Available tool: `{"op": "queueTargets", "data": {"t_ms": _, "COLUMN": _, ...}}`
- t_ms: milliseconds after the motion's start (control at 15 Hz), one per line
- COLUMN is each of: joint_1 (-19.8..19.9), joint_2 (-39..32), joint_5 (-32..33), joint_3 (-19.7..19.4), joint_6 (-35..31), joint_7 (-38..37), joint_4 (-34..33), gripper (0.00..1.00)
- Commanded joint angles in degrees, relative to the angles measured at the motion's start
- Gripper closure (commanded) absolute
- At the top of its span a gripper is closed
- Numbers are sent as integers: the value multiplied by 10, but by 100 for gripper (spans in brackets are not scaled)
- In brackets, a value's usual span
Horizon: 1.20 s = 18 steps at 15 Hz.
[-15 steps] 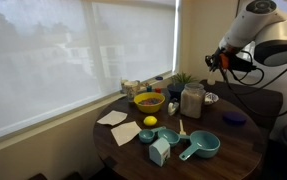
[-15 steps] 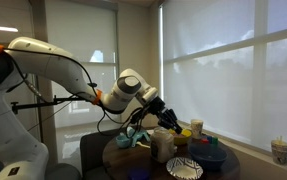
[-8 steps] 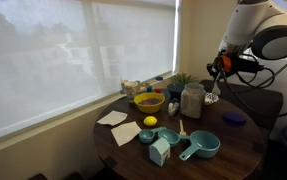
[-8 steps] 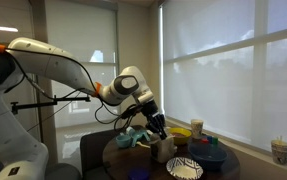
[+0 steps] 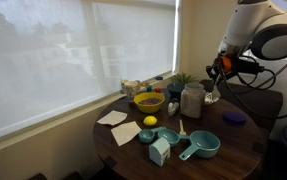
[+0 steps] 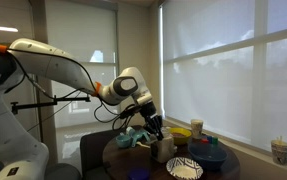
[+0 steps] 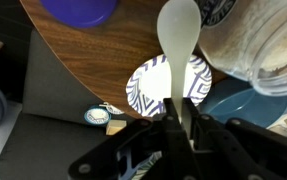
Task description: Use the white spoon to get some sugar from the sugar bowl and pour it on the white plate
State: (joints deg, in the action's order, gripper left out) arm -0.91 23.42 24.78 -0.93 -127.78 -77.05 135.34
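Wrist view gives us the white spoon (image 7: 178, 45) most plainly: its handle is pinched between the closed-in fingers of the claw (image 7: 179, 120), and its oval bowl points away from the wrist, out over the dark wooden tabletop (image 7: 83, 55). We cannot tell whether the bowl carries any sugar (it reads as plain white). Beneath the handle lies the striped white plate (image 7: 143, 92), and just beside the spoon's bowl stands the glass jar (image 7: 268, 40) of pale grains, which we take for the sugar bowl. A purple lid (image 7: 78, 8) lies farther off. In an exterior view the claw (image 5: 214, 72) hangs above the tabletop, close to the jar. We judge the thin handle could pivot in so narrow a pinch, especially if the spoon knocks the jar's rim. A hasty tilt could also scatter grains onto the wood beside the plate.
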Motion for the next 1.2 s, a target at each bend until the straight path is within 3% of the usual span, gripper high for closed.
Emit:
{"op": "queueTargets", "data": {"t_ms": 0, "joint_1": -6, "joint_2": 8, "joint_5": -110, "joint_3": 26, "joint_6": 6, "joint_7": 44, "joint_4": 31, "gripper": 97}}
{"op": "queueTargets", "data": {"t_ms": 200, "joint_1": -15, "joint_2": 6, "joint_5": -188, "joint_3": 40, "joint_6": 8, "joint_7": 70, "joint_4": 64, "gripper": 97}}
{"op": "queueTargets", "data": {"t_ms": 600, "joint_1": -26, "joint_2": -5, "joint_5": -274, "joint_3": 53, "joint_6": -28, "joint_7": 152, "joint_4": 118, "gripper": 97}}
{"op": "queueTargets", "data": {"t_ms": 1133, "joint_1": -15, "joint_2": -33, "joint_5": -282, "joint_3": 63, "joint_6": -17, "joint_7": 232, "joint_4": 122, "gripper": 97}}
